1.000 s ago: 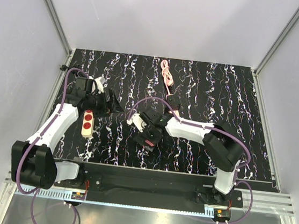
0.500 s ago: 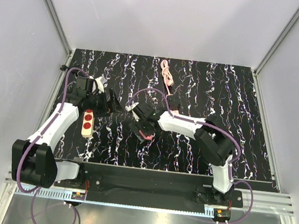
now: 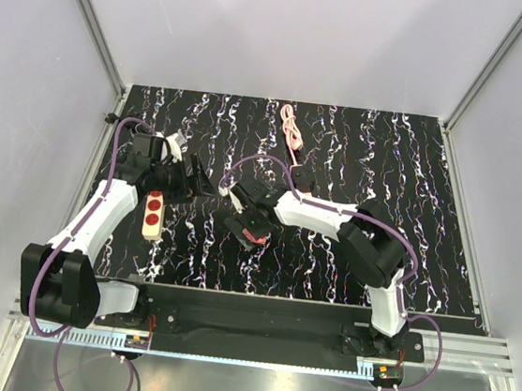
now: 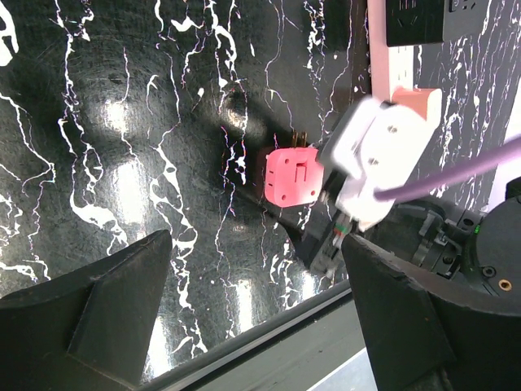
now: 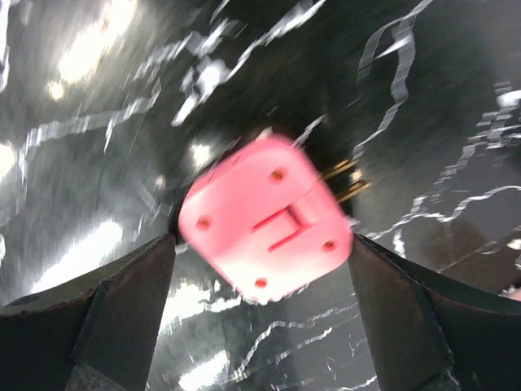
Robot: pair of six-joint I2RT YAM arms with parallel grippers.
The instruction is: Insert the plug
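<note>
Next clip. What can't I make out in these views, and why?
Top view: the small pink blocky plug is mostly covered by the right gripper.
Right wrist view: motion blur smears the plug's edges and prongs.
Left wrist view: the long pink power strip is cut by the top edge; most of it is out of frame.
Top view: the beige strip with red sockets has its far end hidden under the left arm.

Smooth pink plastic on the plug (image 5: 264, 216), brassy metal prongs (image 5: 346, 181), worktop (image 3: 388, 153) glossy black, marble-look white veins, glare bouncing off it
</note>
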